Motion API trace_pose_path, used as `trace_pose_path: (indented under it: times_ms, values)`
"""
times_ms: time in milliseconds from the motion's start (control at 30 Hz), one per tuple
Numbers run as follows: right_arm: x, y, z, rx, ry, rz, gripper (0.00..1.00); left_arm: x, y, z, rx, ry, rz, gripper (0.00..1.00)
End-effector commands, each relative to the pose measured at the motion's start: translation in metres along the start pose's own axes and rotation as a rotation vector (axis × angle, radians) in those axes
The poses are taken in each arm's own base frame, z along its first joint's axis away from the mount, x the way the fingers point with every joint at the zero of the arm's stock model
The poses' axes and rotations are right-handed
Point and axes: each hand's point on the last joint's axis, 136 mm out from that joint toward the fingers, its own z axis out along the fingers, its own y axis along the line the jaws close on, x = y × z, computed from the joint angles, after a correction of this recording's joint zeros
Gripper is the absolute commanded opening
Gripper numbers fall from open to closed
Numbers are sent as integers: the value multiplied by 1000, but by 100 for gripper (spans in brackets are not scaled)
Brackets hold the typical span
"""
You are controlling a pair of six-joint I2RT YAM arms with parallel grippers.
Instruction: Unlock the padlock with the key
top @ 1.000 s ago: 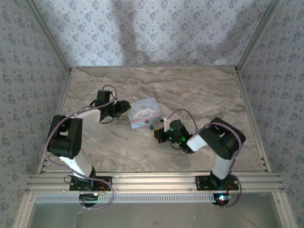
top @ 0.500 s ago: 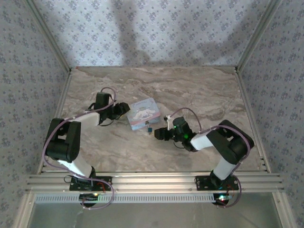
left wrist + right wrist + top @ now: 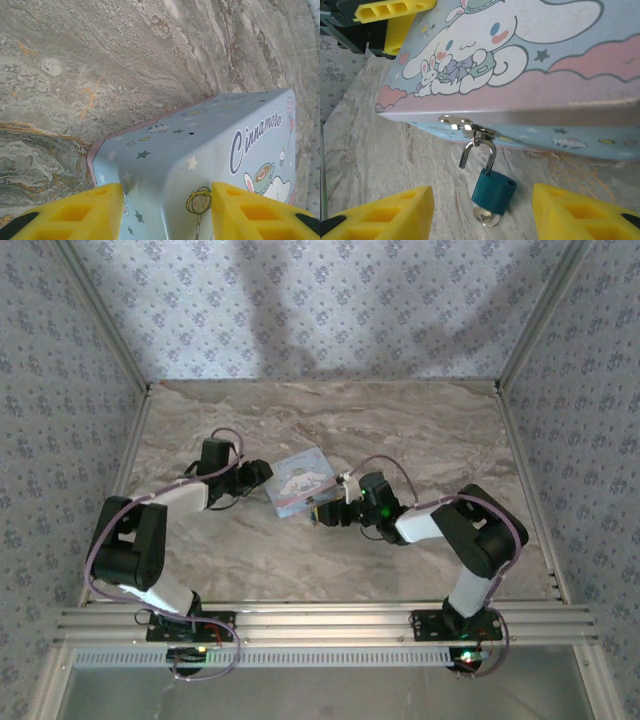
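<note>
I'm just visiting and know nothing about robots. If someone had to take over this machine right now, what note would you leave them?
Grippers: the left end effector looks clamped on the end of the tin box, steadying it. The right end effector is open and empty, its fingers either side of the padlock without touching it.
Things: the padlock hangs from the tin's hasp; the key sits in its bottom.
Done: the shackle looks popped open, with one leg free of the body.
Left: probably just confirming that; the padlock is not yet off the hasp.
</note>
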Motion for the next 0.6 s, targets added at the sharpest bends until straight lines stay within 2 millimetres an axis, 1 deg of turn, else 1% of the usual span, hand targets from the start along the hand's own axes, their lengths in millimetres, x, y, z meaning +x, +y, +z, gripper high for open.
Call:
trace_pose_path:
  times_ms: [0,267,567]
  values:
    - [-5,5,7,-37,7,11,51,43,46,2,-169,119,-77,47]
    - [-4,10,17,-110,5,38,43,45,45,4,-173,124,-70,47]
    - [-3,2,25,-118,1,61,37,45,44,5,-175,125,-65,47]
